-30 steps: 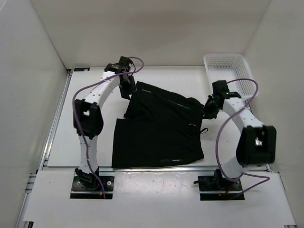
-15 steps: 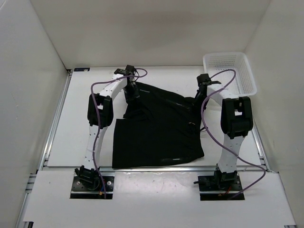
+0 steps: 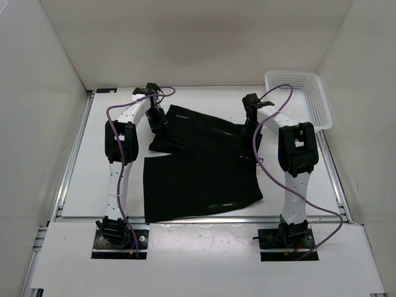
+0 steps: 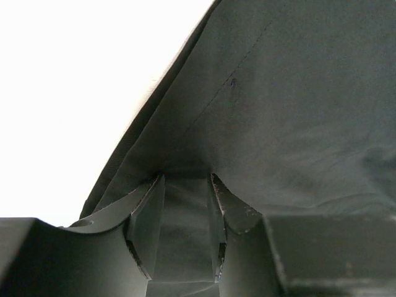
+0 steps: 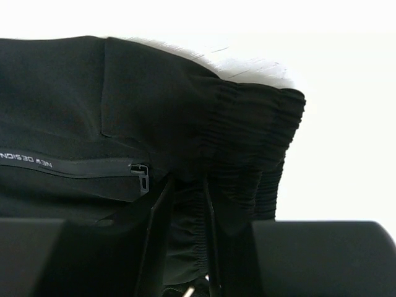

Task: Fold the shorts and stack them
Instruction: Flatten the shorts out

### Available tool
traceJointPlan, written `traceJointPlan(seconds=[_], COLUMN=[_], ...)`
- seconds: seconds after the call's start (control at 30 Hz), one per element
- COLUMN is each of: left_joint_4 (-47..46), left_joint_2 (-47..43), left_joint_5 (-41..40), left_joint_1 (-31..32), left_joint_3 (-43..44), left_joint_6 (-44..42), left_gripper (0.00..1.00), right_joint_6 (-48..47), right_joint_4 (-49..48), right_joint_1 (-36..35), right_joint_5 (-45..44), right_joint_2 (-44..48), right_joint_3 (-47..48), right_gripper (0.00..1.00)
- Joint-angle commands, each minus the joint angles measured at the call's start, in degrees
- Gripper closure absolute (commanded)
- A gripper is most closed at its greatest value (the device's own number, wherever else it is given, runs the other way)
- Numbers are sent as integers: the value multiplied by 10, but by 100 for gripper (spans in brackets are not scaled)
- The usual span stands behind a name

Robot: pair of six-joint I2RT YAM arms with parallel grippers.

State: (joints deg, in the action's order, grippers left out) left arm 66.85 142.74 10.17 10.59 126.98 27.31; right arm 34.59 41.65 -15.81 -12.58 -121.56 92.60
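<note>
The black shorts (image 3: 198, 176) lie spread on the white table (image 3: 86, 173), near its middle. The near part is flat, with a thin pale mark close to the hem at 6 o'clock. The far part forms a second, creased layer stretched between the 2 arms.

The left gripper (image 3: 157, 122) sits at the 11 o'clock corner of the shorts. In the left wrist view its 2 fingers (image 4: 143, 226) are apart over the dark fabric, which fills the gap between them. From there the cloth fans out toward 1 o'clock, with a thin stitched seam (image 4: 247, 55) running along it and bare table beyond its edge at 10 o'clock.

The right gripper (image 3: 248, 129) sits at the 1 o'clock corner of the shorts. In the right wrist view its jaws are part open around the gathered elastic waistband (image 5: 247, 136), the ribbing bunched above them. Just to 10 o'clock of the jaws is a zip pull (image 5: 141, 176) at the end of a flat pocket strip with small pale lettering (image 5: 25, 159), seen mirrored.

A white plastic mesh basket (image 3: 323, 105) stands at the table's 1 o'clock corner, apart from the shorts.
</note>
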Motion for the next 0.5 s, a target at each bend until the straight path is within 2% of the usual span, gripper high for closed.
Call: traceJointPlan(seconds=[0.0, 0.27, 0.47], left_joint_4=[-13, -29, -29], left_joint_2=[-13, -8, -20], left_joint_5=[-19, -10, -4], left_joint_1=[4, -16, -43], left_joint_3=[-9, -51, -43], left_joint_6=[-17, -23, -23], left_gripper=[55, 55, 56], right_joint_6=[-12, -58, -114], right_joint_4=[26, 68, 103], right_joint_1=[-6, -38, -44], right_joint_5=[-34, -96, -90], right_joint_2=[7, -38, -108], right_joint_3=[20, 75, 184], right_gripper=[69, 69, 69])
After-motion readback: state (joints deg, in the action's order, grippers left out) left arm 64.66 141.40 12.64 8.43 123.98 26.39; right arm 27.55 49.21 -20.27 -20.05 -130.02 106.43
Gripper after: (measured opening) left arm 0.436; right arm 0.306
